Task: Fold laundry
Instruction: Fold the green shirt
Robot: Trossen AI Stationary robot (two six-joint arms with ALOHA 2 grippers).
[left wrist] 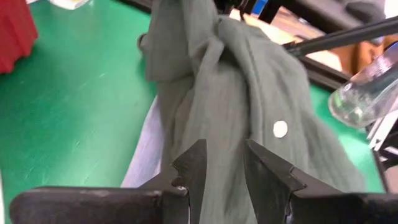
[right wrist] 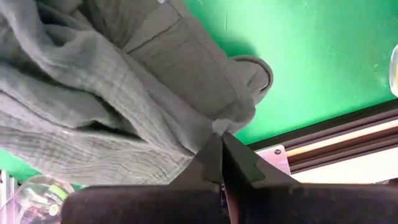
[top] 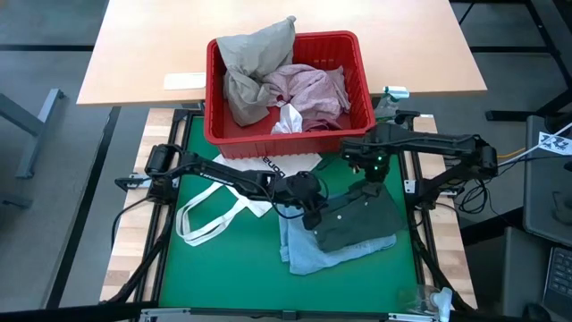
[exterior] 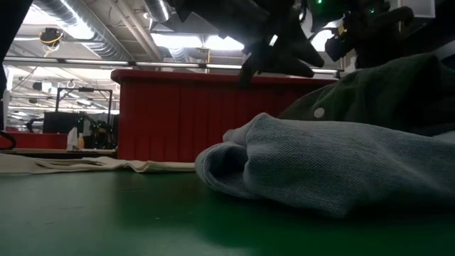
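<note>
**Both grippers at the grey-green garment**

The grey-green garment [top: 362, 222] lies at centre-right of the high view, on the green bench [top: 192, 268], overlapping a light blue cloth [top: 308, 253]. The right gripper [top: 368, 190] pinches its upper edge, jaws together on the fabric. The left gripper [top: 315, 217] sits at its left edge, jaws partly apart. A red basket [top: 214, 98] holds more clothes above.

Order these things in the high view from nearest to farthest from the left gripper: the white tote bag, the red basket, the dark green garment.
1. Dark green garment: directly at the left gripper, on its right edge.
2. White tote bag: on the green mat, to the gripper's left.
3. Red basket: behind, at the table's far side.
</note>
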